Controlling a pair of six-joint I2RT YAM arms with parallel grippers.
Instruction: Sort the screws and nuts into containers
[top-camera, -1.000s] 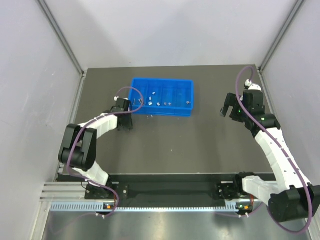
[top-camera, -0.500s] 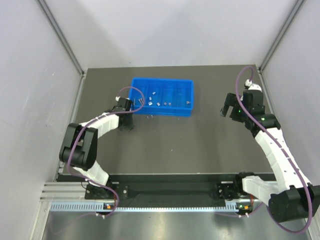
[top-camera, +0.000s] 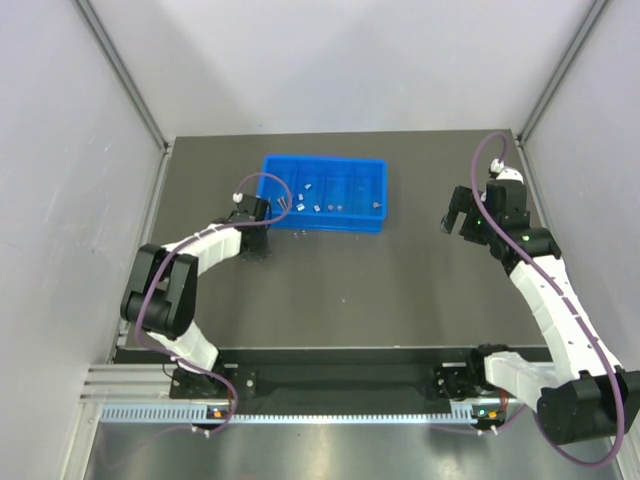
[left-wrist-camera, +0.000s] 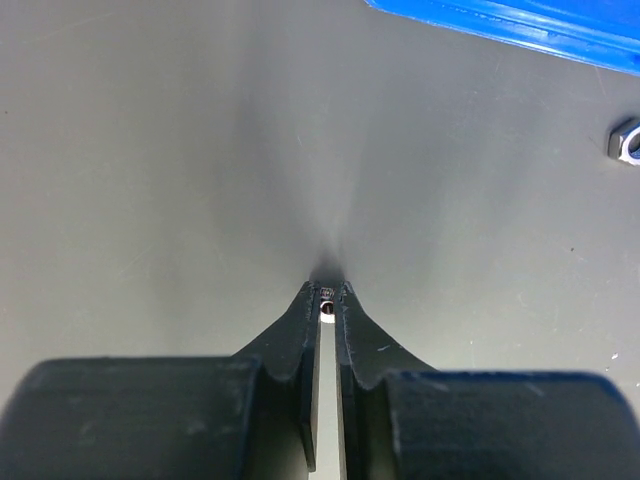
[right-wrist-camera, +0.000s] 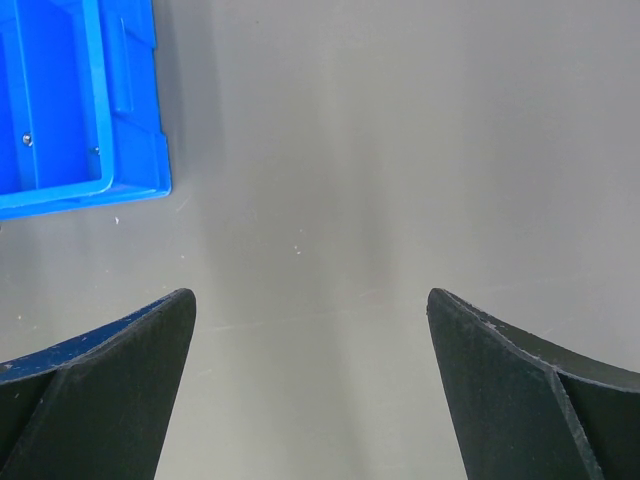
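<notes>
**Left Arm: Lifting a Pinched Piece Clear of the Table**

The left gripper (left-wrist-camera: 327, 298) is pressed together down at the table (top-camera: 400, 290). Its tips are pinching one tiny silvery piece (left-wrist-camera: 327, 308) (screw or nut, too small to tell). The pinch point sits just in front of the blue tray (top-camera: 340, 226), near the tray's left front corner. A loose nut (left-wrist-camera: 626, 141) lies on the table to the right of the tips, near the tray wall. The right gripper (right-wrist-camera: 310, 300) hangs spread wide over bare table, well apart from the tray's right end, and holds nothing.

Recommended handling:

1. Raise the left gripper straight up before any sideways travel. The piece appears to be caught only at the very tips, so dragging it across the table would likely twist it out.
2. Hold the squeeze constant throughout the carry.
3. Confirm the type of piece, then choose the matching compartment.
4. Cross the near wall with clearance.
5. Lower well inside the compartment before opening — a high release risks a bounce into a neighbouring section.
</notes>
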